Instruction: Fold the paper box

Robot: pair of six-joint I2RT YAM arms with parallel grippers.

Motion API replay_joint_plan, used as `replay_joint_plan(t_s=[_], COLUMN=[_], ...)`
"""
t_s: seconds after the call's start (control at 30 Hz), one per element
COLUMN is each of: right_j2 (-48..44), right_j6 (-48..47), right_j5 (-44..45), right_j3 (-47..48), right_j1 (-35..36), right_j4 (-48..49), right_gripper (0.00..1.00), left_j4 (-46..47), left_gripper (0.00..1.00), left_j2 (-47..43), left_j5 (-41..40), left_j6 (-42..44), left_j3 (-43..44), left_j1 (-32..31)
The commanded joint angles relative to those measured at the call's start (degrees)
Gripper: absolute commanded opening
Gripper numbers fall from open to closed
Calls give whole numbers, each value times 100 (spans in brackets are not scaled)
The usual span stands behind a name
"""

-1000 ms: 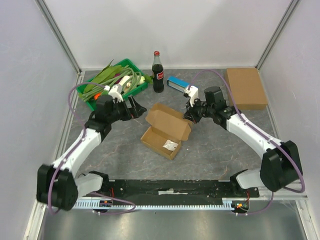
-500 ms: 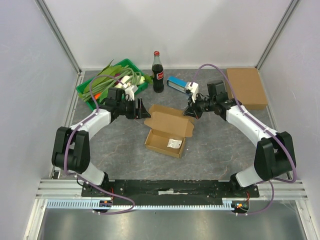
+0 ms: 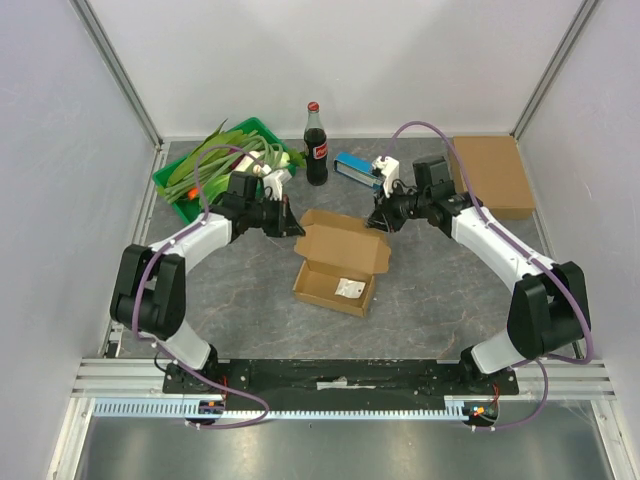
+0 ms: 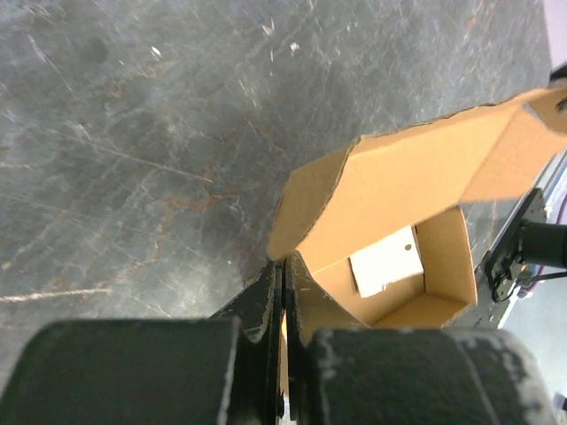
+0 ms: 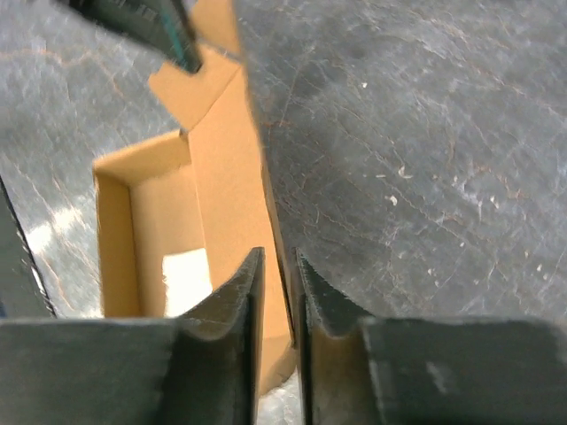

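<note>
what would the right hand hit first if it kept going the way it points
The paper box: the right hand already straddles a cardboard edge, so it would likely push into that panel first.

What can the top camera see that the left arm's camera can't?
Only the top view shows the bottle, the green tray and the flat cardboard at the back. Only the left wrist view shows the left gripper up close, pinched shut on an edge of the box. Both show the open box, the white slip inside it and the grey table.
</note>
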Motion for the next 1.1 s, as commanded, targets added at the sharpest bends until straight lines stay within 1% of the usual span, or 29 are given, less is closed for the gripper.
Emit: replay_joint_plan(t_s=[0.0, 0.03, 0.07, 0.13, 0.23, 0.3, 0.37, 0.4, 0.43, 0.47, 0.5, 0.53, 0.6, 0.67, 0.7, 0.73, 0.77, 0.8, 0.83, 0.87, 0.9, 0.93, 0.97, 1.0, 1.03, 1.07], right_j2=[-83, -118, -240, -363, -645, -768, -716, -716, -724, -724, -733, -742, -768, -664, -619, -584, -549, -557, -566, -592, -619, -654, -732, -759, -768, -794], right_j6=[1664, 1912, 2201, 2327, 2196, 1820, 1695, 1703, 1694, 1703, 1764, 1799, 1835, 1817, 1809, 1800, 1809, 1835, 1896, 2123, 2308, 2518, 3025, 3309, 3625, 3880], right_j5=[942, 1188, 1686, 1709, 1779, 2137, 2175, 2053, 1617, 1438, 1315, 1140, 1155, 1173, 1164, 1138, 1051, 1050, 1085, 1120, 1407, 1732, 2162, 3245, 3734, 4322], right_j3=[463, 455, 420, 140, -256, -449, -424, -537, -599, -643, -774, -819, -950, -969, -943, -934, -934, -934, -925, -899, -846, -811, -758, -601, -521, -451], right_j1=[-4, -4, -21, -65, -74, -74, -144, -205, -223, -224, -224, -224, -224, -215, -215, -215, -197, -171, -49, 39, 153, 381, 539, 689, 1021, 1207], right_j4=[-149, -350, -674, -887, -1002, -1002, -1160, -1143, -1091, -1038, -977, -933, -792, -748, -765, -774, -783, -774, -748, -669, -608, -555, -493, -475, -466, -336], right_gripper=[37, 57, 66, 75, 79, 79, 76, 74, 62, 56, 55, 56, 56, 51, 46, 35, 31, 23, 6, 0, 0, 0, 0, 0, 0, 0], left_j4=[125, 117, 134, 117, 99, 73, 64, 55, 46, 46, 81, 99, 81, 90, 90, 81, 90, 99, 108, 125, 256, 353, 449, 616, 765, 880], left_gripper=[2, 2, 2, 2, 2, 2, 2, 2, 2, 2, 2, 2, 2, 2, 2, 2, 2, 2, 2, 2, 2, 2, 2, 2, 2, 2], left_j2=[-568, -647, -753, -850, -903, -894, -903, -920, -955, -982, -1000, -1008, -991, -1008, -1017, -1035, -1078, -1105, -1131, -1166, -1297, -1377, -1491, -1666, -1755, -1834], left_j5=[-739, -828, -881, -969, -996, -943, -978, -1004, -1022, -1031, -1039, -1057, -1022, -996, -1022, -1048, -1057, -1057, -1057, -1127, -1432, -1713, -2073, -2921, -3286, -3672], left_j6=[212, 203, 203, 247, 291, 326, 326, 344, 353, 353, 353, 344, 335, 327, 326, 326, 326, 326, 231, 143, 3, -364, -577, -831, -1304, -1543], left_j3=[-304, -339, -418, -480, -515, -497, -497, -506, -515, -515, -532, -550, -533, -532, -533, -541, -550, -550, -568, -568, -594, -629, -708, -761, -831, -997], left_j1=[-369, -413, -440, -466, -510, -545, -563, -563, -563, -563, -563, -563, -563, -572, -572, -572, -572, -572, -581, -607, -711, -808, -940, -1228, -1370, -1511])
